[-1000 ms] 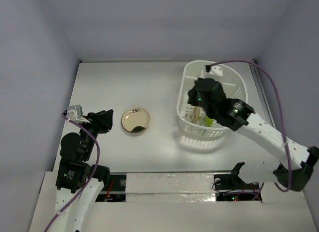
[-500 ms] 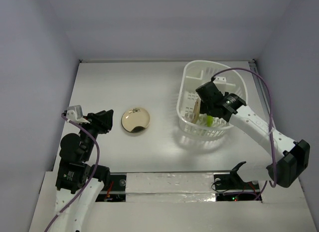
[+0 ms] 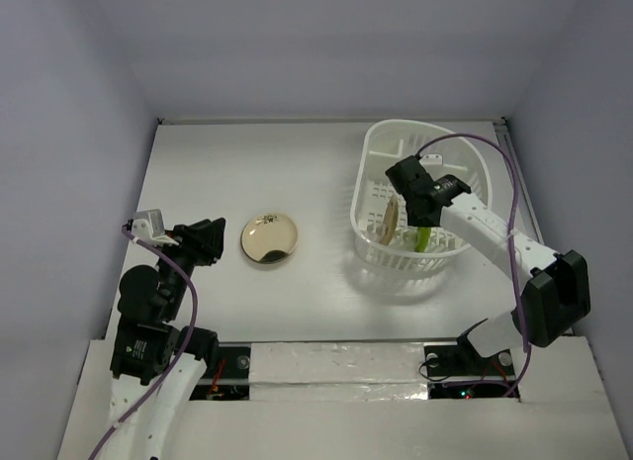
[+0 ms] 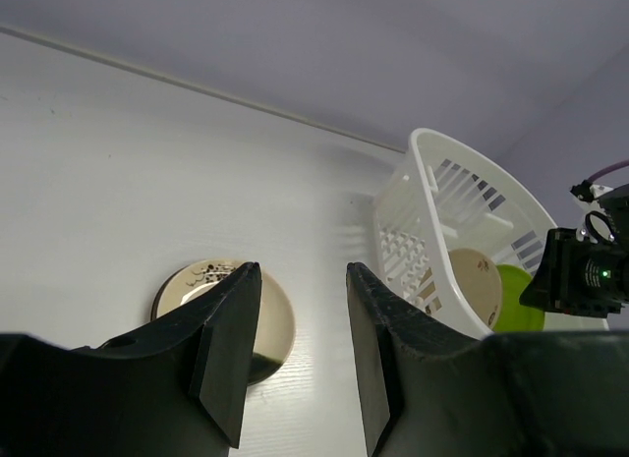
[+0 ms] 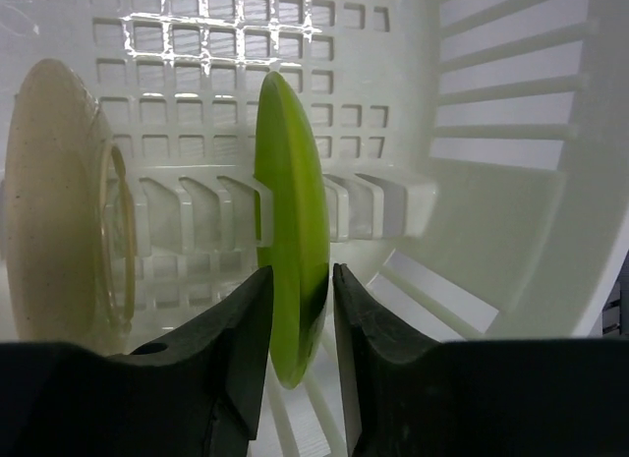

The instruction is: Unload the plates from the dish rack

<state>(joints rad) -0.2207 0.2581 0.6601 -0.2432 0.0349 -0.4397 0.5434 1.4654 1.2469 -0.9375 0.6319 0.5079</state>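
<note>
The white lattice dish rack (image 3: pixel 373 141) stands at the far right of the table. In it a lime green plate (image 5: pixel 290 211) and a cream plate (image 5: pixel 59 201) stand on edge in the slots. My right gripper (image 5: pixel 303 272) reaches down into the rack, one finger on each side of the green plate's rim, closed onto it. From above the green plate (image 3: pixel 423 238) shows just below that gripper (image 3: pixel 419 215). A pale yellow patterned plate (image 3: pixel 269 238) lies flat on the table. My left gripper (image 4: pixel 303 270) is open and empty just left of it.
The enclosure's walls close in the table at the back and both sides. The right arm's purple cable (image 3: pixel 495 148) loops over the rack's right rim. The rack (image 4: pixel 423 142) also shows at the right of the left wrist view.
My right arm has swung and lowered its gripper into the rack, down onto the lime green plate. The left arm and the plate on the table have not moved.
</note>
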